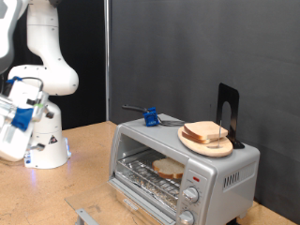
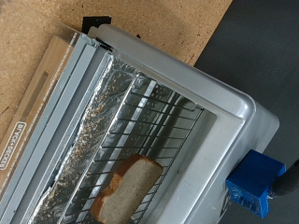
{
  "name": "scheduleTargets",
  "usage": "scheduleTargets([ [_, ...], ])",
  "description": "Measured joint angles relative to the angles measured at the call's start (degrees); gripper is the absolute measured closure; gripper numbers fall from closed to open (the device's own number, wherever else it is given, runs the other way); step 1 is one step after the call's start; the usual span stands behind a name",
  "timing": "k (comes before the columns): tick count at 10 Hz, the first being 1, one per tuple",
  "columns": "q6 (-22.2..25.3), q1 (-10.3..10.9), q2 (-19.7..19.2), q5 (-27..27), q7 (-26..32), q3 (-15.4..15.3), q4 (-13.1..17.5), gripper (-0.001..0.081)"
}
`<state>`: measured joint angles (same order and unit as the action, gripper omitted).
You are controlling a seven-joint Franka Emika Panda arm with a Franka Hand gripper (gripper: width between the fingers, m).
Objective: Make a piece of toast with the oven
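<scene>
The silver toaster oven point(image 1: 234, 171) stands on the wooden table at the exterior view's right, with its door point(image 2: 51, 98) folded open. The piece of toast point(image 1: 169, 170) lies on the wire rack inside; the wrist view shows it there too point(image 2: 124, 189). My gripper point(image 1: 13, 127) is at the exterior view's far left, well away from the oven and above the table. Its fingers do not show in the wrist view, and nothing is seen in them.
A round wooden plate point(image 1: 194, 143) with a stack of bread slices point(image 1: 206, 133) sits on the oven's top, beside a black stand point(image 1: 228, 111) and a blue-handled tool point(image 1: 150, 117). The oven's knobs point(image 1: 190, 195) are at its right. The robot base point(image 1: 47, 141) stands at the left.
</scene>
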<state>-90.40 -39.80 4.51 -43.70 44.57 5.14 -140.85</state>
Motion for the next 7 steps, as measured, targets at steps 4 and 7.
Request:
scheduleTargets([
  [4, 4.38, 0.03, -0.59, -0.33, -5.20, -0.11, -0.16, -0.0002],
  [7, -6.87, 0.74, -4.55, -1.87, -13.72, -2.28, -0.01, -0.0002],
])
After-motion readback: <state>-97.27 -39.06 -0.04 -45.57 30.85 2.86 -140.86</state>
